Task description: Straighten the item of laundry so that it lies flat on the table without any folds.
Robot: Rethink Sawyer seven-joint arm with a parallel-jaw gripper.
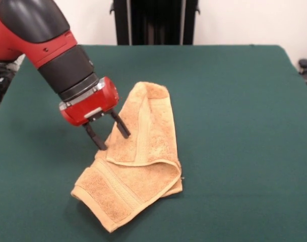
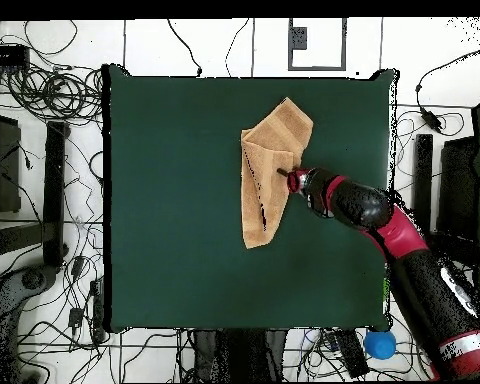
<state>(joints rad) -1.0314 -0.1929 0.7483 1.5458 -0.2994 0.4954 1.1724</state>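
Note:
The orange-tan towel [image 1: 138,151] lies crumpled near the middle of the green table [image 1: 234,101]. Its long upper part is folded over itself, and a striped corner spreads out toward the table's front edge. My gripper [image 1: 114,141] is open, its two black fingers tilted down at the towel's left edge, with one tip over the cloth and the other beside it. It holds nothing. In the overhead view the towel [image 2: 269,170] is a narrow folded strip on the table [image 2: 174,200], and the gripper [image 2: 287,175] sits at its right edge.
The black pedestal [image 1: 156,20] stands behind the table's far edge. Cables and dark equipment [image 2: 44,120] surround the table on the floor. A blue object [image 2: 381,344] sits by the table's corner near the robot base.

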